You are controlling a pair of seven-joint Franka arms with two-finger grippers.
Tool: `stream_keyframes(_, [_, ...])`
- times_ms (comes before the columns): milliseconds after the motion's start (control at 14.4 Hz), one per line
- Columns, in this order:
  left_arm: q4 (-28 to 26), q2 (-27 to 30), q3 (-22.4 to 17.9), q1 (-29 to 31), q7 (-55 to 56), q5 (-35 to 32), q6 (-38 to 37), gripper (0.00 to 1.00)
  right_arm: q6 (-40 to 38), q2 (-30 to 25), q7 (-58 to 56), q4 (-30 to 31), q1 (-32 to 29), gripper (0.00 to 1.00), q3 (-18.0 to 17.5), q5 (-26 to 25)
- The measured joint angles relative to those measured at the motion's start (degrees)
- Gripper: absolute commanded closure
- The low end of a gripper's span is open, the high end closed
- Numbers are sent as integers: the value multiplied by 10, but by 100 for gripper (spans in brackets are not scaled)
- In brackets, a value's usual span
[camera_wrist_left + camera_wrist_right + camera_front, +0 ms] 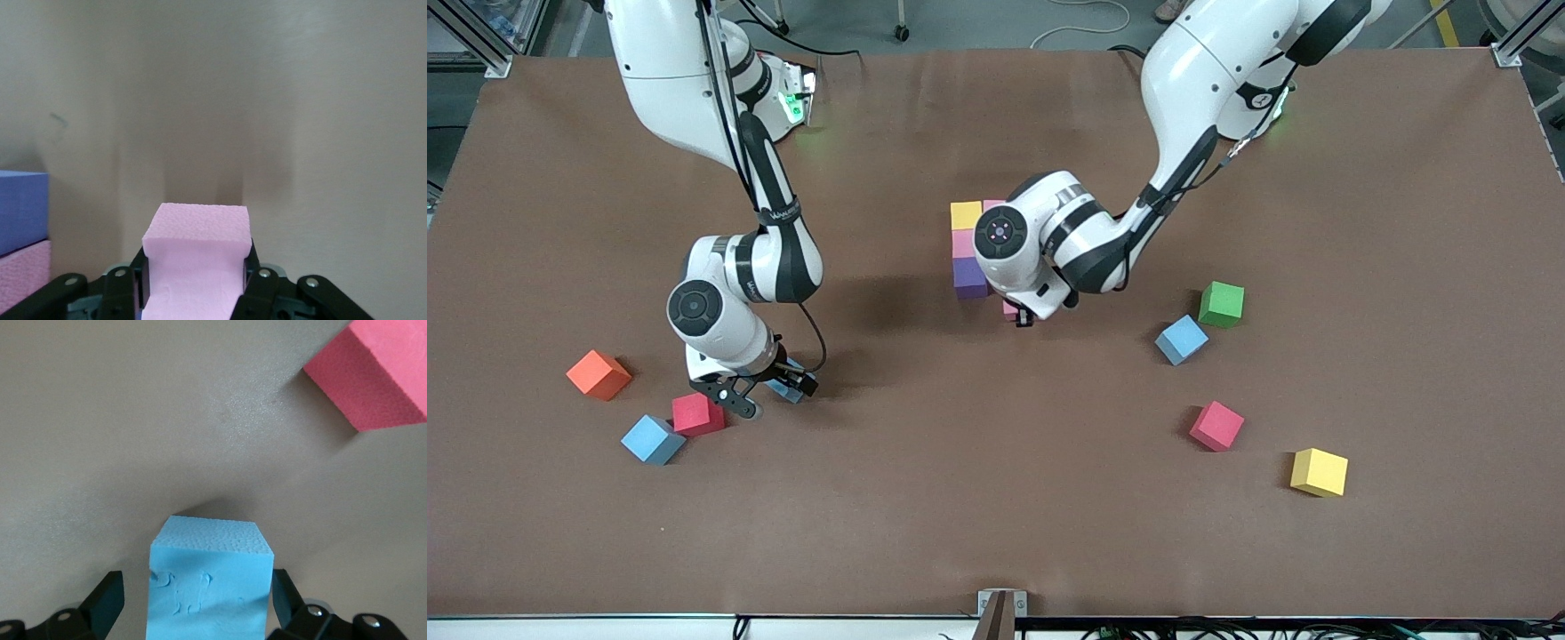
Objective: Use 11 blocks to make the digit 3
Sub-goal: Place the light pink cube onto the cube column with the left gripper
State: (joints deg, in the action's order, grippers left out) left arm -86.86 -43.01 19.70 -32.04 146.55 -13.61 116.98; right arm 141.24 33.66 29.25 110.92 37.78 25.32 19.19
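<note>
My left gripper is shut on a pink block, held low over the table right beside a column of blocks. That column runs yellow, pink, purple, with another pink block beside the yellow one, mostly hidden by the arm. My right gripper is open, its fingers astride a light blue block on the table. A red block and a second light blue block lie close by.
An orange cube sits toward the right arm's end of the table. Toward the left arm's end lie a green cube, a light blue block, a red block and a yellow block.
</note>
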Motion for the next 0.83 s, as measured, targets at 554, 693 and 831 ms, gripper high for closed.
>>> stream_keyframes(554, [-159, 86, 16, -10, 45, 0, 120, 80, -1, 5, -5, 0, -1, 25, 0, 0])
stream_keyframes(693, [-168, 81, 15, -9, 47, 0, 145, 80, -1, 5, -5, 0, -1, 25, 0, 0])
stream_keyframes(831, [-167, 80, 13, -6, 48, 0, 158, 80, -1, 5, -5, -1, -1, 24, 0, 0])
